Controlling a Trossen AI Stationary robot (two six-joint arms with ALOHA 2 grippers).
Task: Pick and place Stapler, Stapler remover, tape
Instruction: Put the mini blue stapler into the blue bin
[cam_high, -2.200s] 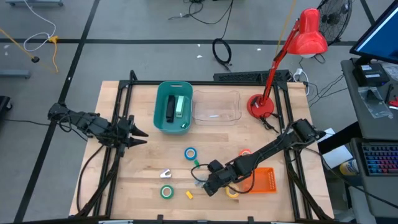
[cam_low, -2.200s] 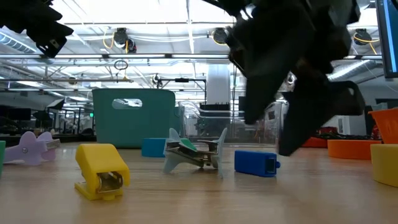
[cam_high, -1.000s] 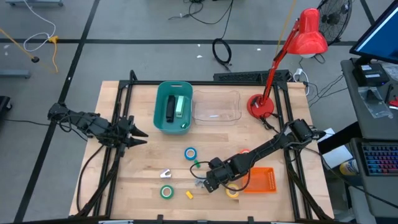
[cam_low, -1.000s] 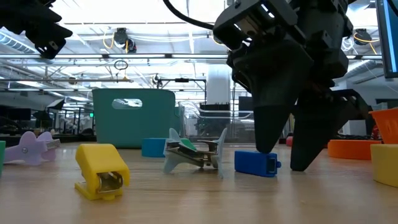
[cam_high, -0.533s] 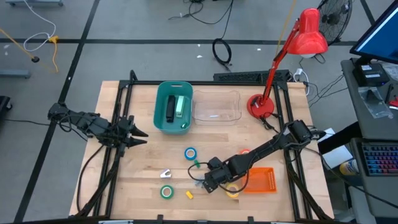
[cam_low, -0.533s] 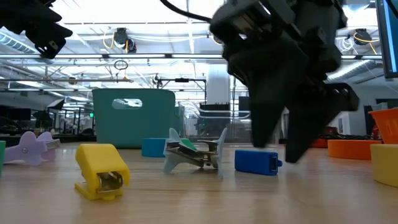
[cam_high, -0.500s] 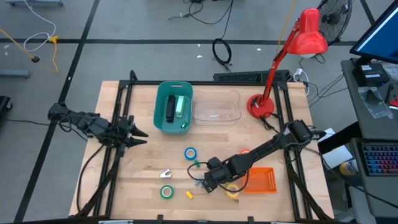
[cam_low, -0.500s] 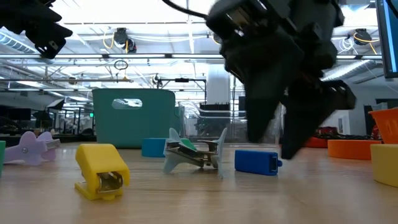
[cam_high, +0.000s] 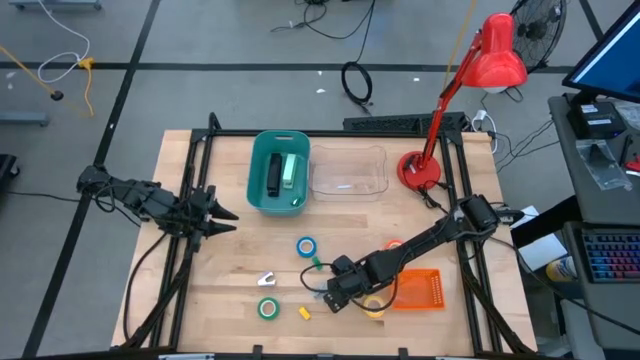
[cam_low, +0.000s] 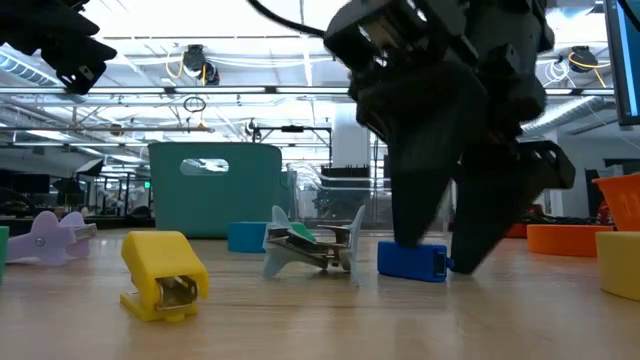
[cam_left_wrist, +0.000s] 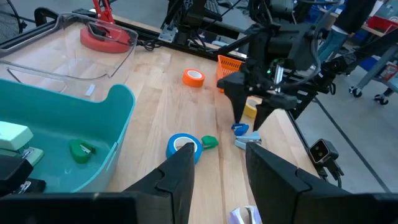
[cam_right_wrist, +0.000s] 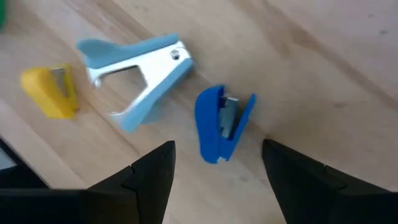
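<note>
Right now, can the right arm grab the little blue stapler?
Probably yes. The right gripper hangs just above the small blue stapler with its jaws open to either side of it. The light blue staple remover lies beside it, apart, so nothing blocks the way down.

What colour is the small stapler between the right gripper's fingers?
Blue, clearest in the right wrist view.

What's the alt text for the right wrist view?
The right pincer hangs open just above a small blue stapler lying on the wooden table, one dark finger on each side of it. Next to the stapler lies a light blue staple remover, and farther off a small yellow stapler.
</note>
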